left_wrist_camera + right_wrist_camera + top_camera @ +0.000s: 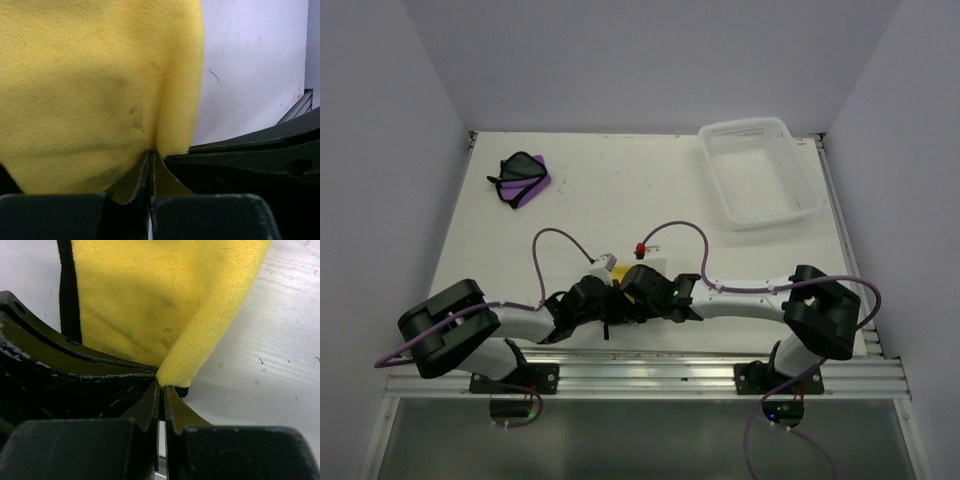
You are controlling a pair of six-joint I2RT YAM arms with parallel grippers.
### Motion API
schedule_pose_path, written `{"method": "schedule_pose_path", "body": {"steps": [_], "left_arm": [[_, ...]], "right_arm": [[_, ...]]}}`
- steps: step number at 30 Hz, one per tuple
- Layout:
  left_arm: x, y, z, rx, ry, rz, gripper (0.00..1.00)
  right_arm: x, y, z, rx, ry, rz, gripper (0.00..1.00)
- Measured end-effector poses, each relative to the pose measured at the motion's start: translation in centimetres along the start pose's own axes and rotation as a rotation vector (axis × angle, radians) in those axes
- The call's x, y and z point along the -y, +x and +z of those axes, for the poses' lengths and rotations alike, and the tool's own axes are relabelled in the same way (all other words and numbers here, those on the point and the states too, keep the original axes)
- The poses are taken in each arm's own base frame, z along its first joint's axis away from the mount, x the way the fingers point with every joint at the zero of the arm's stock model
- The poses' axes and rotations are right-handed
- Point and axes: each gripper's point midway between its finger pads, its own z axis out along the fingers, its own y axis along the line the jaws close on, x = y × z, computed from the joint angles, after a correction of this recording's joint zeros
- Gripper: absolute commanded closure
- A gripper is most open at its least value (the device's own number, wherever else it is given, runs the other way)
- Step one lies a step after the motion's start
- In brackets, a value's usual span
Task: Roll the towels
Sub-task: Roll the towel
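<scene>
Both arms meet over the near middle of the counter [650,205], and the yellow towel [100,90] is bunched right between them, so neither has to reach for it. The left end effector [151,156] is pressed together on a fold of that cloth. The right end effector [161,386] pinches another fold, beside the black edging [67,290]. Which way the towel's long side runs I cannot tell. The purple towel [523,178] lies well apart at the far left, nearer the left arm.

The bright yellow soft towel [100,90] overruns both wrist views' edges; overhead, the left gripper [151,156] and right gripper [161,386] seemingly hide most.
</scene>
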Motion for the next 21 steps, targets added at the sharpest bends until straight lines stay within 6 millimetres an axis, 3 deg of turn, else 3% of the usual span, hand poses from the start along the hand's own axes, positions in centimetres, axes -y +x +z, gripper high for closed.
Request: {"method": "schedule_pose_path", "body": {"steps": [13, 21], "left_arm": [[-0.5, -0.1, -0.1, 0.009, -0.026, 0.006, 1.00], [-0.7, -1.2, -1.2, 0.049, -0.059, 0.034, 1.00]], "right_arm": [[0.2, 0.7, 0.8, -0.018, -0.003, 0.011, 1.00], [0.1, 0.9, 1.4, -0.019, -0.008, 0.023, 1.00]]}}
